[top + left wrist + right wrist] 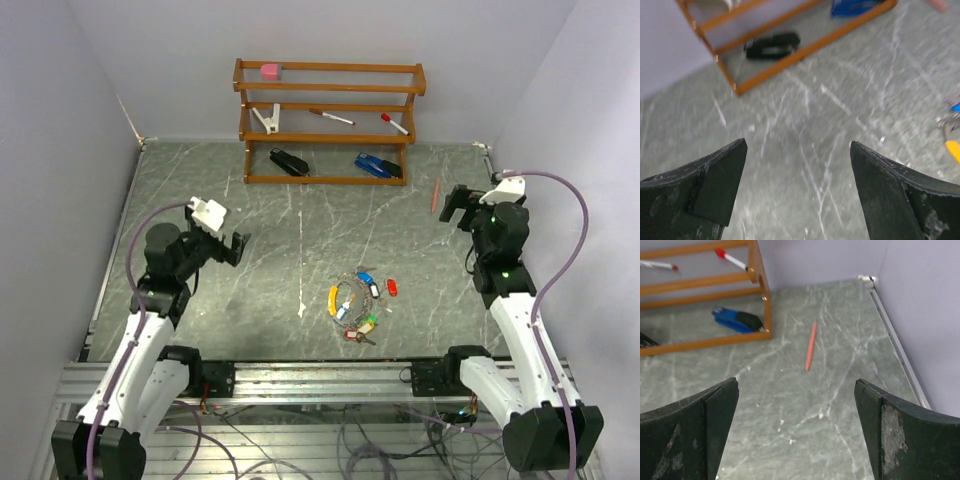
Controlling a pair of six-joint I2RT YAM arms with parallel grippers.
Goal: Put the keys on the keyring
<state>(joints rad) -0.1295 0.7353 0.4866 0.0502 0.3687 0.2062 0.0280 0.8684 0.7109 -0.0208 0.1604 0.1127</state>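
The keys [356, 300] lie in a loose cluster near the table's front middle, with yellow [333, 299], blue [365, 279], red [392, 287] and green [367, 325] tags. The keyring [348, 281] shows only faintly as thin wire among them. My left gripper [228, 246] hovers open to the left of the cluster, nothing between its fingers [715, 185]. A yellow tag [953, 149] peeks in at the left wrist view's right edge. My right gripper [455, 205] is open at the back right, away from the keys. In the right wrist view the right gripper [796, 383] holds nothing.
A wooden rack [330, 120] stands at the back with a pink eraser [270, 71], markers, a white clip, a black stapler [290, 162] and a blue stapler [377, 166]. An orange pencil [810, 346] lies near the right gripper. Walls close in left and right.
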